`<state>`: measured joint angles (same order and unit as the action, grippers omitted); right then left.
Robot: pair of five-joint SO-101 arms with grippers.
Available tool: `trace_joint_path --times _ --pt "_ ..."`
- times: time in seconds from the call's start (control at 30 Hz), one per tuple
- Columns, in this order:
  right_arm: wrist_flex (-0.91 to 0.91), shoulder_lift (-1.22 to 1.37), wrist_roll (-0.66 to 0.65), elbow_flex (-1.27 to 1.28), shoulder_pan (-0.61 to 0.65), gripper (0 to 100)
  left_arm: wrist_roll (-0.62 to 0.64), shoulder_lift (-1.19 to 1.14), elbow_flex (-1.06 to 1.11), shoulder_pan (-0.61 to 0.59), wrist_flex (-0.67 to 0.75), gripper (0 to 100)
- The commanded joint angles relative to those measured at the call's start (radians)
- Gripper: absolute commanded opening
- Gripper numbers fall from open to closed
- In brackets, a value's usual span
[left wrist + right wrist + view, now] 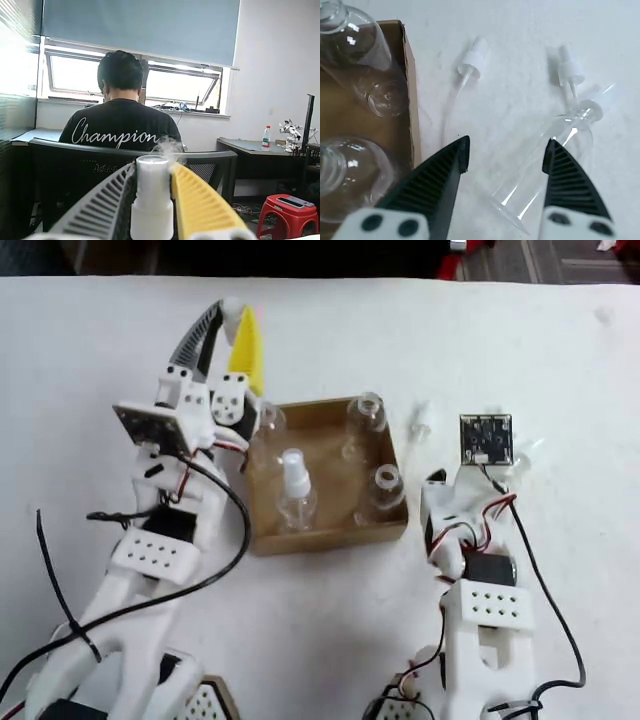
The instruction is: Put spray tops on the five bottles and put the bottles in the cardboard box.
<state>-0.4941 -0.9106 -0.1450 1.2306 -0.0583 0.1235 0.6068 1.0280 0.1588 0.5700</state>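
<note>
The right wrist view shows the right end effector [507, 147] spread wide and low over the surface [520, 30]. A capped clear bottle [532, 182] lies on its side between the black fingers. Just beyond it lie two loose spray tops [470, 65] [568, 67], with open surface around them. To one side, near the fingers, is the cardboard box [410, 90].

In the left wrist view, the left end effector [152, 167] is raised off the surface and points level into the room. It is clamped on a white spray top [151, 200].

The high view shows three bottles inside the box: one capped [296, 490] and two uncapped [365, 415] [385, 490]. Another bottle [265, 425] stands at the far corner by the left arm.
</note>
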Motion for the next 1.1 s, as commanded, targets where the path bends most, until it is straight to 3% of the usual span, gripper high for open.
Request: trace_joint_path --times 0.0,0.2,0.37,0.47,0.8,1.07 --pt "0.021 -0.010 -0.012 -0.008 0.004 20.9 -0.006 -0.044 -0.005 0.012 0.029 2" --pt "0.021 -0.010 -0.012 -0.008 0.004 20.9 -0.006 -0.110 0.014 0.012 0.038 2" --pt "0.021 -0.010 -0.012 -0.008 0.005 20.9 -0.012 -0.117 0.146 0.031 0.250 2" --pt "0.021 -0.010 -0.012 -0.008 0.005 20.9 -0.012 -0.117 0.196 0.047 0.305 2" --pt "0.021 -0.010 -0.012 -0.008 0.005 20.9 -0.012 -0.119 0.199 0.051 0.166 2" --pt "0.019 -0.010 -0.012 -0.005 0.005 20.9 -0.014 -0.137 0.206 0.044 0.157 2"
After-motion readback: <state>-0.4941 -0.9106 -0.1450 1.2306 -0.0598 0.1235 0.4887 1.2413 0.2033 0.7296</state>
